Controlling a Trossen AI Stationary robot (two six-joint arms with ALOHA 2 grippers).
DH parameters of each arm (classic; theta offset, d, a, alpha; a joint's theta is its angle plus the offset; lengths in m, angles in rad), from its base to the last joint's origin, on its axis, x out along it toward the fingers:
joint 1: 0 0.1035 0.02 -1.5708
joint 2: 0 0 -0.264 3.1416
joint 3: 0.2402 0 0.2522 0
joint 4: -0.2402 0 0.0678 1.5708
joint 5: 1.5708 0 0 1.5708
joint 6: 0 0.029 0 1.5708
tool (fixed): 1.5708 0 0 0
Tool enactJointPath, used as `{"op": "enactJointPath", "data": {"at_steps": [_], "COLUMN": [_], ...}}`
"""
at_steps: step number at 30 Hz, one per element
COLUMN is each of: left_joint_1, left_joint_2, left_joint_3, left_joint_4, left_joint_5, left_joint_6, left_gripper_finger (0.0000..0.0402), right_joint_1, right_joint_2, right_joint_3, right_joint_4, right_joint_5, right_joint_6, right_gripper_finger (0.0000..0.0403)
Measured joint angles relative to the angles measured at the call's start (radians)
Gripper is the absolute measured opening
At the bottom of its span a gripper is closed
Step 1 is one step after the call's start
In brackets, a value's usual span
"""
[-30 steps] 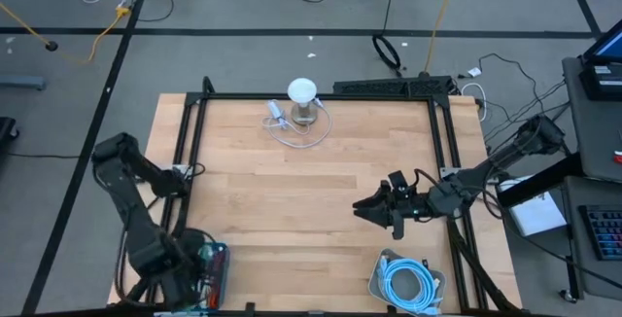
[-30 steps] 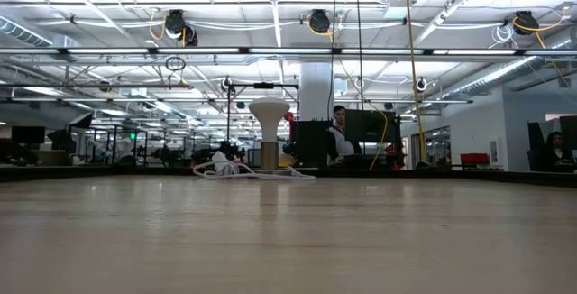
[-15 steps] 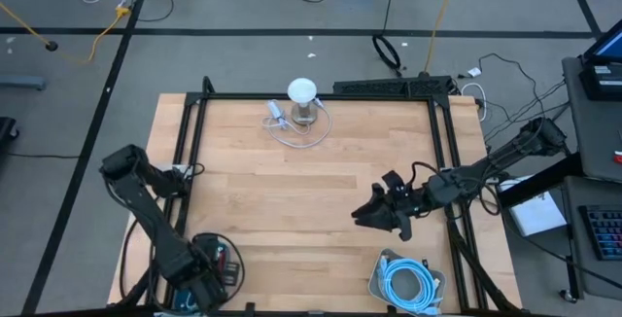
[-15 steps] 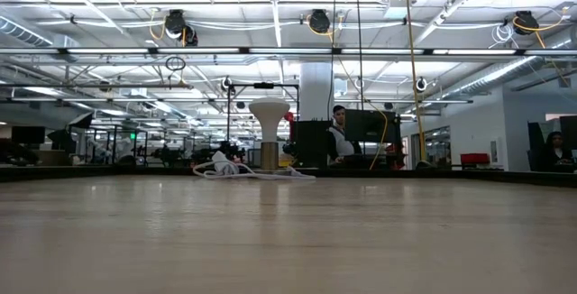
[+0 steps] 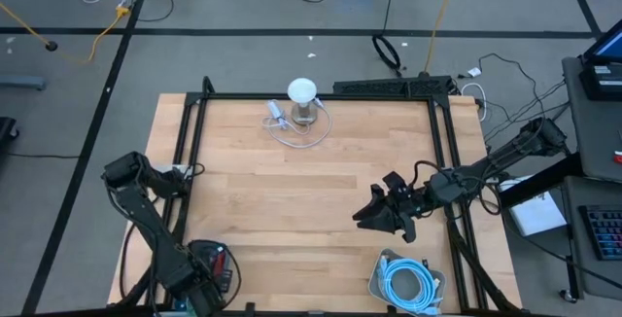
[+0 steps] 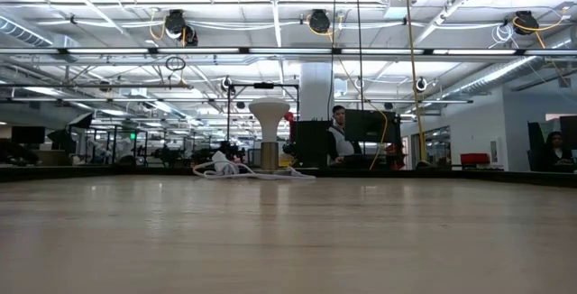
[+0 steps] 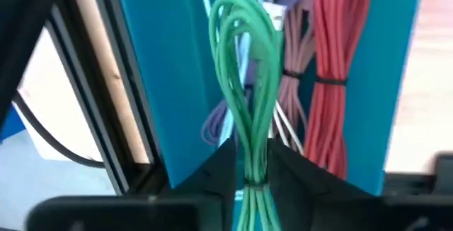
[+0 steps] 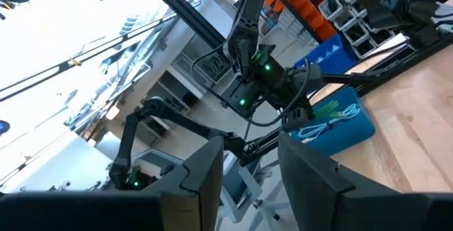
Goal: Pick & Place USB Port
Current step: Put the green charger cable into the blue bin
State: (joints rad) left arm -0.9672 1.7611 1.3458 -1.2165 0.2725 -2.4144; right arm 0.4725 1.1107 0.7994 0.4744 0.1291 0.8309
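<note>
Cables hung bundled in the blue bin [image 7: 170, 82] at the table's near left corner, and my left gripper [image 7: 251, 167] had its fingers around the green cable [image 7: 244, 82], one on each side of the tied loop; whether they pinched it I could not tell. To do this well, I judged I should close firmly at the tie and lift straight up, clear of the red cable [image 7: 333, 61]. My right gripper [image 5: 374, 212] hovered over the table's right side, fingers parted, holding nothing.
</note>
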Motion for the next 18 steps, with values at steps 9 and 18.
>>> {"op": "enactJointPath", "data": {"at_steps": [9, 18], "left_joint_1": [-0.005, 0.008], "left_joint_2": [0.000, -0.001], "left_joint_3": [-0.001, -0.002], "left_joint_4": [-0.115, 0.218], "left_joint_5": [0.000, -0.073], "left_joint_6": [-0.001, 0.039], "left_gripper_finger": [0.0117, 0.0049], "right_joint_1": [-0.002, -0.002], "right_joint_2": [0.000, 0.000], "right_joint_3": [0.000, 0.000], "right_joint_4": [0.000, 0.018], "right_joint_5": [0.000, 0.000], "right_joint_6": [-0.009, -0.006], "right_gripper_finger": [0.0130, 0.0130]}}
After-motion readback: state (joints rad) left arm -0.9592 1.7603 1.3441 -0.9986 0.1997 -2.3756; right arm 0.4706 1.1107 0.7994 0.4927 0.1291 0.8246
